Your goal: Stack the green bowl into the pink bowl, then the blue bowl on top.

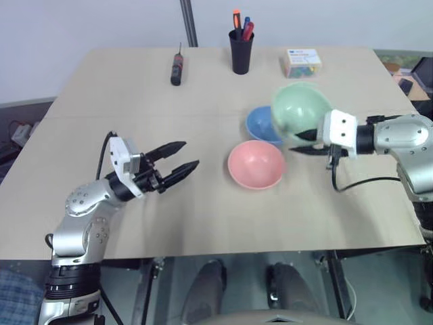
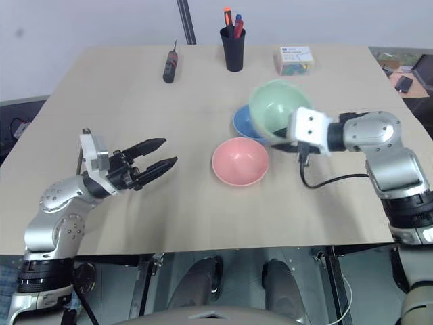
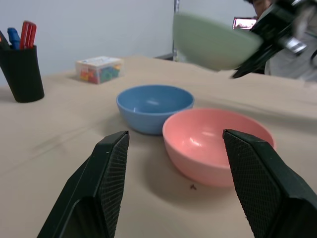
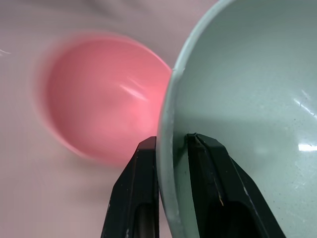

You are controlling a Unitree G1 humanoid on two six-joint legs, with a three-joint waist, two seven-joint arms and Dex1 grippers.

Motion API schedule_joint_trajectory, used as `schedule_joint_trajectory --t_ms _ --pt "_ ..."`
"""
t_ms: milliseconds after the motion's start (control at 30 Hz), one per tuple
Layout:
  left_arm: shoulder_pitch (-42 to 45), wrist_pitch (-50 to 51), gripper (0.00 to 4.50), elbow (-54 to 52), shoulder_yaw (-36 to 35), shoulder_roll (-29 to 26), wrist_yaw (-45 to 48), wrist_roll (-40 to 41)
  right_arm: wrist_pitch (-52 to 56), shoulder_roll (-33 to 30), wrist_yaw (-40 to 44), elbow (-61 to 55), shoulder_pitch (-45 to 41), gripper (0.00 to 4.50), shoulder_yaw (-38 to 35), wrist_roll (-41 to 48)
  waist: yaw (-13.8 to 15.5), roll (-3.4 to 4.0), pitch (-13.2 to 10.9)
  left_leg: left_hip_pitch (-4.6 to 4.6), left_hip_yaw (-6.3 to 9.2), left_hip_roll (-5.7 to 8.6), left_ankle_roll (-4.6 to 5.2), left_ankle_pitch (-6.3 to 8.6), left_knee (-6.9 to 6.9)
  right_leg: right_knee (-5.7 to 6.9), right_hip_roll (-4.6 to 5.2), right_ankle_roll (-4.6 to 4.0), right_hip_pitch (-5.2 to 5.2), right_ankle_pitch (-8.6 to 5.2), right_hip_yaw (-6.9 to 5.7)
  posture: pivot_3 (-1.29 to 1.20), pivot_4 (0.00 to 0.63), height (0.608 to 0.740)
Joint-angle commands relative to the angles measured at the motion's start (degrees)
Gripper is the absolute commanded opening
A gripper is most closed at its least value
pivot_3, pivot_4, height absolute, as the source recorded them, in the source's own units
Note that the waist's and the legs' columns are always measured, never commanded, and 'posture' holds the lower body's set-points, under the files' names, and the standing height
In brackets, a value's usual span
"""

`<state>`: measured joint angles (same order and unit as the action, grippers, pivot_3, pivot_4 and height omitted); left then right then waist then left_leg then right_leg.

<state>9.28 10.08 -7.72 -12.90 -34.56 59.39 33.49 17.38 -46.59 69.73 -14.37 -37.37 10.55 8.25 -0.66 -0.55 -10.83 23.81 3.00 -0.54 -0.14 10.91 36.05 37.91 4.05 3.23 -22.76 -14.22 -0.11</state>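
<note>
From the head cameras: right gripper [image 1: 306, 142] clamped on the rim of the green bowl [image 1: 300, 108], carried tilted in the air above and between the blue bowl [image 1: 260, 124] and the pink bowl [image 1: 255, 164], both resting on the table [image 1: 101, 88] and close together, perhaps touching. Left gripper [image 1: 177, 162] spread wide and holding nothing, hovering well apart to the pink bowl's left. Farther back, a black pen cup [image 1: 241, 51], a screwdriver [image 1: 176, 68] and a small box [image 1: 302, 62]. From the left wrist: open fingers [image 3: 106, 173] framing the pink bowl, blue just behind it, green raised beyond. From the right wrist: two fingers pinching the green rim, one inside, one outside, pink bowl below and off to the side. Likely risks: a thin edge grip letting the tilted bowl swing or slip loose; a release while still off-centre landing green on the pink rim, tipping it or knocking the blue bowl aside.
</note>
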Motion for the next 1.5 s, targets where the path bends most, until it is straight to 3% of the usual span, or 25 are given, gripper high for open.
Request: schedule_joint_trajectory --t_ms 33,400,433,500,600,1133,1300,1500 --pt "2.0 -1.9 3.19 1.0 0.5 -0.8 1.8 -0.8 4.3 -0.7 1.1 -8.4 -1.4 0.44 2.7 0.5 0.0 -0.01 0.0 0.0 0.0 0.0 0.0 0.0 0.0 -0.02 0.0 0.0 0.0 -0.01 0.0 0.0 0.15 0.74" --pt "4.1 -2.5 3.19 2.7 1.9 0.2 2.9 -1.6 7.2 4.4 -2.7 -8.9 -6.0 0.44 7.5 -2.6 -0.2 -0.01 0.0 0.02 0.0 -0.01 0.0 0.0 0.0 0.01 -0.01 0.0 -0.04 0.0 -0.01 0.0 0.15 0.74" --pt "4.2 -2.5 3.19 2.7 2.0 0.3 2.9 -1.6 7.3 4.7 -2.9 -8.9 -6.1 1.46 7.6 -2.7 -0.2 -0.01 0.0 0.03 0.0 -0.01 -0.01 0.0 0.0 0.0 -0.01 0.0 -0.04 0.0 -0.01 0.0 0.15 0.74" --pt "4.4 -2.7 3.19 2.8 2.0 0.4 3.0 -1.6 7.6 5.1 -3.3 -9.2 -6.3 2.07 7.6 -2.6 -0.1 -0.01 0.0 0.03 0.0 0.0 -0.01 0.01 0.0 -0.01 0.0 0.0 -0.03 0.0 -0.01 0.0 0.15 0.74" --pt "4.5 -2.9 3.19 3.0 2.1 0.5 2.9 -1.7 8.2 5.8 -4.4 -9.2 -6.7 3.49 7.4 -2.7 -0.1 -0.01 0.0 0.04 0.01 0.0 -0.01 0.01 0.0 -0.01 0.0 0.0 -0.04 0.0 -0.01 0.0 0.15 0.74" --pt "5.0 -3.2 3.19 3.7 2.4 0.8 3.3 -2.2 9.6 7.4 -9.5 -4.3 -10.9 3.49 3.1 -1.5 -0.2 -0.01 0.0 0.03 0.01 0.0 -0.01 0.01 0.0 0.0 0.0 0.0 -0.04 0.01 -0.01 0.0 0.15 0.74" --pt "4.9 -3.4 3.19 3.7 2.5 1.2 3.4 -2.3 -1.0 5.2 -9.9 8.6 -13.5 3.49 4.8 -6.9 -0.1 -0.02 0.0 0.02 -0.01 0.0 -0.01 0.01 0.0 -0.01 0.0 0.0 -0.03 0.0 -0.01 0.0 0.15 0.74" --pt "5.7 -3.3 3.19 3.8 2.6 1.3 3.4 -2.1 -20.8 3.6 -9.3 31.8 -18.4 3.49 9.8 -16.6 -0.3 -0.02 0.0 0.04 -0.06 0.01 -0.01 0.01 -0.02 -0.02 0.0 0.0 -0.06 0.01 0.01 0.0 0.15 0.74"
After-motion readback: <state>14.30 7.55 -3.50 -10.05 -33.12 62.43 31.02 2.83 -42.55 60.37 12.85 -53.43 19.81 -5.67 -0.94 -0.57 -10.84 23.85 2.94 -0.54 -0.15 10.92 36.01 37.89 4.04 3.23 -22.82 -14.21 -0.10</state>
